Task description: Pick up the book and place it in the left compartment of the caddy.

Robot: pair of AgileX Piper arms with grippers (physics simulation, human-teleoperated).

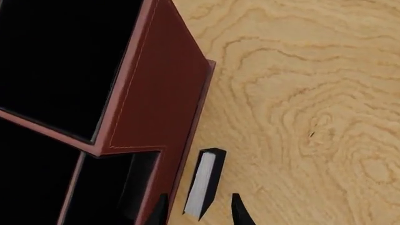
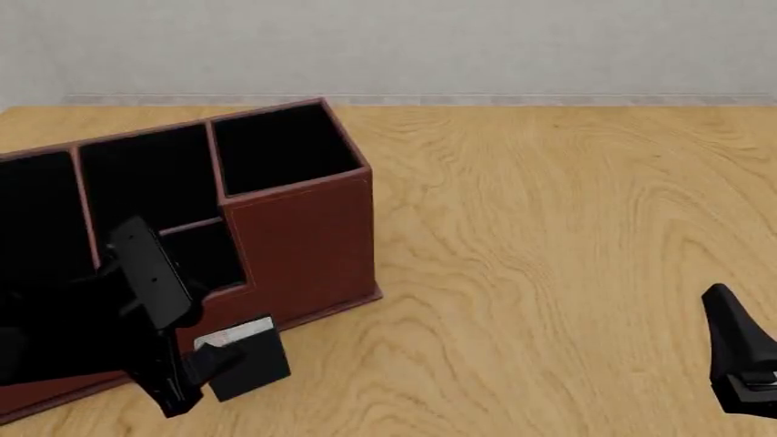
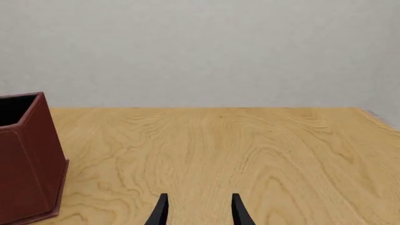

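Note:
The caddy [image 2: 304, 246] stands at the table's left, and its left compartment [image 2: 31, 205] is partly covered by my left arm. The small black book [image 2: 249, 364] stands on edge on the table just in front of the caddy's stepped front, white pages [image 1: 201, 183] showing. My left gripper [image 1: 198, 208] is open and straddles the book's near end, with a gap on each side between fingers and book. In the front view the left gripper [image 2: 200, 373] is low beside the book. My right gripper [image 3: 198, 208] is open and empty, far right [image 2: 729, 319].
Bare wood table [image 2: 547, 228] stretches from the caddy to the right arm. A pale wall [image 3: 200, 47] rises behind the table's far edge. The caddy's outer wall [image 1: 162, 93] runs close beside my left fingers.

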